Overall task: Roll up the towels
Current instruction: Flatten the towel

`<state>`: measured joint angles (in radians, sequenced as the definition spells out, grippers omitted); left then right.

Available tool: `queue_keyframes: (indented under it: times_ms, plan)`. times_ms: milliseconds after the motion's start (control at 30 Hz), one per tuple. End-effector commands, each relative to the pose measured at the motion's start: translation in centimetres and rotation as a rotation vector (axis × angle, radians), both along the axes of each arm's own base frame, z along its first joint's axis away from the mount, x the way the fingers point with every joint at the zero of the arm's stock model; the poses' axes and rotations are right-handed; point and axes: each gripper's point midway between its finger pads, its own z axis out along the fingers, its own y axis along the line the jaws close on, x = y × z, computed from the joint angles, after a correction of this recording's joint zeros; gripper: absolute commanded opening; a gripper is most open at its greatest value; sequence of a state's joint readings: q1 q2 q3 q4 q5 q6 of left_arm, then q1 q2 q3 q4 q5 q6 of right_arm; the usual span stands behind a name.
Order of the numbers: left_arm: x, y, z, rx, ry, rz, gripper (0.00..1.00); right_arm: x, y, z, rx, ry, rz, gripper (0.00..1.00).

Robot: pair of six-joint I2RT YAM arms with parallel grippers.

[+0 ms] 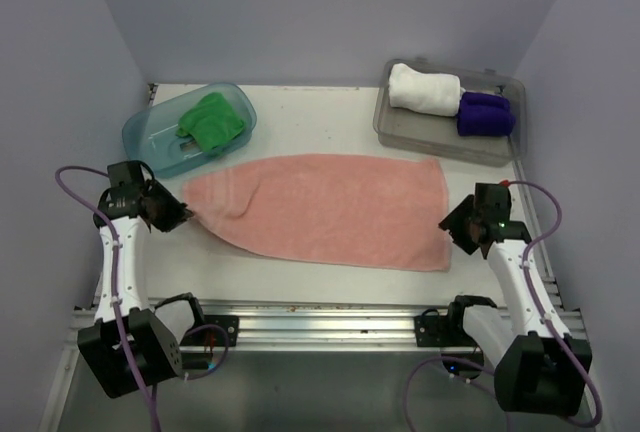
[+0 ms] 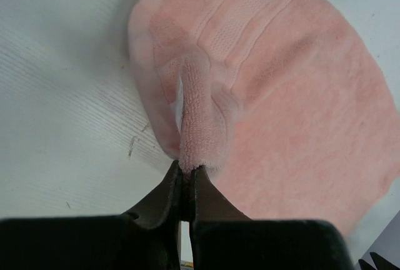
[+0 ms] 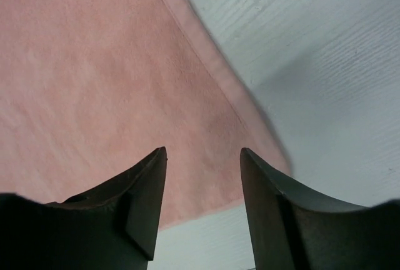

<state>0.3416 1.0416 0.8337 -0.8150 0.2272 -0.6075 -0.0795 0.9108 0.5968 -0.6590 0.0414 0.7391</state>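
overhead; wrist cameras near pink towel [image 1: 330,212]

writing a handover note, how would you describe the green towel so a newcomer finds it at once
At the far left of the table sits a teal tub. The green towel lies bunched inside it. No other towel is green or in that tub: the salmon pink towel lies spread flat, the white towel and purple towel are rolled.

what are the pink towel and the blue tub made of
Pink towel: looks like soft terry cotton, matte, with fuzzy pile and a woven stripe band. Blue tub: probably plastic, glossy, its tinted walls see-through.
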Motion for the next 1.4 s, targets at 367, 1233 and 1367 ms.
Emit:
queue_keyframes:
  times_ms: [367, 1233, 1367]
  plan:
    - [0.0, 0.9, 1.8, 0.066, -0.072, 0.004, 0.00, -5.1, -0.4, -3.4, -0.013, 0.256, -0.059, 0.60]
    - [3.7, 1.2, 10.8, 0.085, -0.302, -0.001, 0.00, 6.5, -0.3, 9.9, 0.017, -0.211, -0.038, 0.00]
    - [5.5, 1.0, 18.8, 0.120, -0.535, -0.026, 0.00, 7.9, -1.5, 19.1, -0.061, -0.395, -0.046, 0.00]
